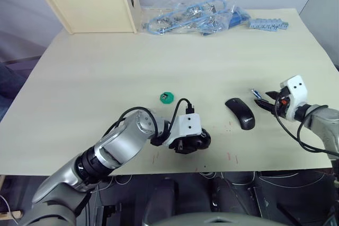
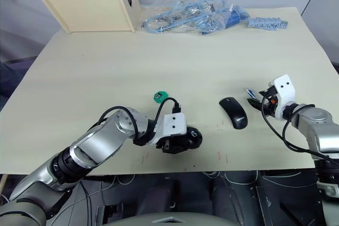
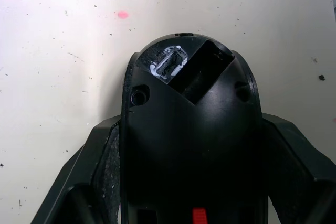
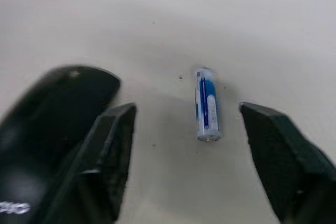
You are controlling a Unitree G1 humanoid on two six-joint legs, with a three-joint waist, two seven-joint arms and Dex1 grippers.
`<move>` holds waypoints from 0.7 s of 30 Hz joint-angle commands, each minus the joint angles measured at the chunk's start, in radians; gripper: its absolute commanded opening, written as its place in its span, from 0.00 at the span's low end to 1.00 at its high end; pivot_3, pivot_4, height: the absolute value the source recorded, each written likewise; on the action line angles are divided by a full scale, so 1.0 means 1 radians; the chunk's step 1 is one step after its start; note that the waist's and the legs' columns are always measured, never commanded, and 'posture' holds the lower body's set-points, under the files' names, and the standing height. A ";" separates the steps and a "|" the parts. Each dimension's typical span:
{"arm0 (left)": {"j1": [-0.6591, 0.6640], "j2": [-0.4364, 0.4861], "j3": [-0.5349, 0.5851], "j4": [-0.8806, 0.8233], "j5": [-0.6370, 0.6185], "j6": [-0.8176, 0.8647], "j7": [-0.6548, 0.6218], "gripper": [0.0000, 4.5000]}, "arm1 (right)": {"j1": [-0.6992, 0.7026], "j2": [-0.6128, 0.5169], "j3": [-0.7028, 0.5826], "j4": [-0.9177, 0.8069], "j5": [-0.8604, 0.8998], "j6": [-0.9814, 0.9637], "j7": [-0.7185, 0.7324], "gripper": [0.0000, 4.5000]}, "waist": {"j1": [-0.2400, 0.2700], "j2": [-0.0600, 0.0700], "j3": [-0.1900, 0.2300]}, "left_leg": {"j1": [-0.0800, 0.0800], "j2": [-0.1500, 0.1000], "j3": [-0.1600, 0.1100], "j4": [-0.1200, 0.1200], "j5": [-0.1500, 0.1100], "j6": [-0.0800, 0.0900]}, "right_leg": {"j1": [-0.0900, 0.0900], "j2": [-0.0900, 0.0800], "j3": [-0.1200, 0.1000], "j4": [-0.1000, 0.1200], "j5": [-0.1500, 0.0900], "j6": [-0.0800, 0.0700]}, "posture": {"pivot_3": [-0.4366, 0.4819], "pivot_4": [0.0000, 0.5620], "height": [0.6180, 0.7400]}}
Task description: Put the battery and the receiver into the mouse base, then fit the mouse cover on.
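The left gripper [image 3: 191,182] clamps the black mouse base [image 3: 191,129] with red inner parts between its two black fingers. The right gripper [image 4: 186,156] stands with jaws wide apart; the small blue cylindrical battery [image 4: 206,103] lies on the pale wooden table [image 1: 159,56] between them, touching neither. The smooth matte-black mouse cover [image 1: 240,113] sits just outside one finger.

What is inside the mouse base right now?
The mouse base, held by the left tool, shows an empty dark slot, a metal-rimmed socket and a red part; the rest is hidden.
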 commanded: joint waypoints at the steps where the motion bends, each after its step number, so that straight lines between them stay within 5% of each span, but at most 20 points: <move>1: 0.014 0.002 -0.020 -0.009 0.000 0.017 0.005 0.66 | -0.043 0.018 -0.008 0.033 -0.038 -0.028 -0.022 0.56 | -0.003 0.000 0.000 | 0.000 0.000 0.000 0.000 0.000 0.000 | 0.000 0.000 0.000 0.000 0.000 0.000 | 0.48 0.27 1.00; 12: 0.018 0.003 -0.023 -0.015 0.001 0.023 0.016 0.66 | -0.046 0.053 -0.015 0.060 -0.064 -0.046 -0.020 0.56 | -0.003 0.000 0.000 | 0.000 0.000 0.000 0.000 0.000 0.000 | 0.000 0.000 0.000 0.000 0.000 0.000 | 0.48 0.27 1.00; 17: 0.019 0.004 -0.023 -0.019 -0.002 0.025 0.016 0.66 | -0.041 0.060 -0.015 0.069 -0.070 -0.053 -0.016 0.05 | -0.004 0.000 0.000 | 0.000 0.000 0.000 0.000 0.000 0.000 | 0.000 0.000 0.000 0.000 0.000 0.000 | 0.48 0.27 1.00; 21: 0.020 0.005 -0.023 -0.020 -0.002 0.027 0.017 0.66 | -0.038 0.059 -0.017 0.063 -0.071 -0.053 -0.014 0.01 | -0.004 0.000 0.000 | 0.000 0.000 0.000 0.000 0.000 0.000 | 0.000 0.000 0.000 0.000 0.000 0.000 | 0.48 0.27 1.00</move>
